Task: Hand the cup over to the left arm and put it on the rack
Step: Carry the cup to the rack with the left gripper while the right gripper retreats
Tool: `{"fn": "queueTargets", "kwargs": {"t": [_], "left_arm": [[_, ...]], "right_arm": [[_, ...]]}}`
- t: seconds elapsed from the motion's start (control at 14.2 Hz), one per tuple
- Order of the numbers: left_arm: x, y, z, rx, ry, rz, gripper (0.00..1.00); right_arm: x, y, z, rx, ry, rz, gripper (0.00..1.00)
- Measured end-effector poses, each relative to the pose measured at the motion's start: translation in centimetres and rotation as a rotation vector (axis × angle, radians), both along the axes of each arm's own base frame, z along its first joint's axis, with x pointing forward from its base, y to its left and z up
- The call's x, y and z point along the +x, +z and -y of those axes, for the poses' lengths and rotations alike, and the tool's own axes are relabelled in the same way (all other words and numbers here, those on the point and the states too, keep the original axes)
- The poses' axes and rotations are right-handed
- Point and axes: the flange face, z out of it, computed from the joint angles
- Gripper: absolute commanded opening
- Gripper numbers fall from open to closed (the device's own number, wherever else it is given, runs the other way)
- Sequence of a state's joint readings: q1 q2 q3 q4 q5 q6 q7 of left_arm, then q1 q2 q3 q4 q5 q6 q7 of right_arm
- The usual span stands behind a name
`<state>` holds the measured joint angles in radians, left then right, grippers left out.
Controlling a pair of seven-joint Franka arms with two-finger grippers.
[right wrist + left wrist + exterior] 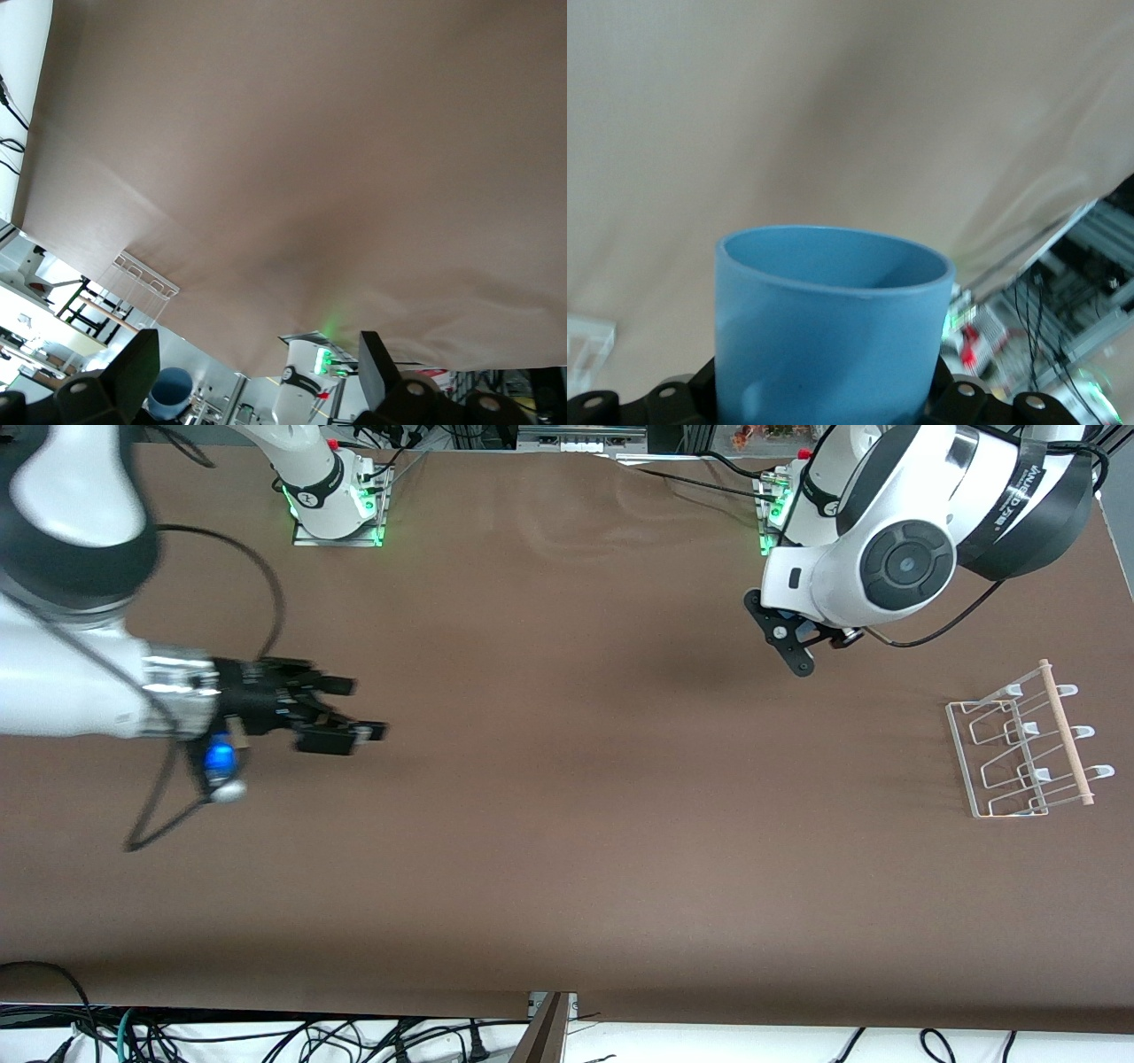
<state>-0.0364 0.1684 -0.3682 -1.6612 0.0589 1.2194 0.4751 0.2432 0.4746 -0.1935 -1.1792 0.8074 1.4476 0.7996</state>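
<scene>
gripping one cup (824, 328), left tool (802, 638) over table (567, 824); right tool (354, 708) released; one rack (1019, 753).

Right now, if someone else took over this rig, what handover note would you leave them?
Left gripper: up in the air over the table, between its base and the rack, shut on the cup, which shows clearly in the left wrist view.
Right gripper: open, holding nothing, over the right arm's end of the table.
Rack: holds nothing, at the left arm's end of the table.
Done: the cup is in the left gripper, so the transfer is made.
Left: carry the cup to the rack, set it on a prong, let go.
</scene>
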Motion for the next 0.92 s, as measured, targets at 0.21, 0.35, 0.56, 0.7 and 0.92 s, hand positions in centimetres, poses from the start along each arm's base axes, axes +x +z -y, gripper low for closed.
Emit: {"fn": "queueTargets", "kwargs": {"t": [0.21,0.35,0.56,0.7,0.92], "left_arm": [[0.4,-2.9,-3.1,0.224,-0.012,-0.082,0.08],[0.9,-5.8,-5.3,0.411,-0.008,-0.141,0.09],[1.8,-10.6,-8.6,0.713,-0.051,-0.221,0.06],[2.4,-14.1,-10.6,0.892,-0.125,-0.231,0.06],[2.7,-17.8,-12.5,1.081,-0.205,-0.187,0.1]], "right_arm": [[0.1,0.1,3.4,0.001,0.026,0.024,0.99],[-0.2,0.1,4.8,-0.04,0.061,0.039,0.99],[-2.1,0.3,6.0,-0.113,0.176,0.106,0.99],[-4.4,0.4,6.3,-0.199,0.25,0.159,0.99],[-9.3,0.1,3.8,-0.415,0.405,0.206,0.99]]}}
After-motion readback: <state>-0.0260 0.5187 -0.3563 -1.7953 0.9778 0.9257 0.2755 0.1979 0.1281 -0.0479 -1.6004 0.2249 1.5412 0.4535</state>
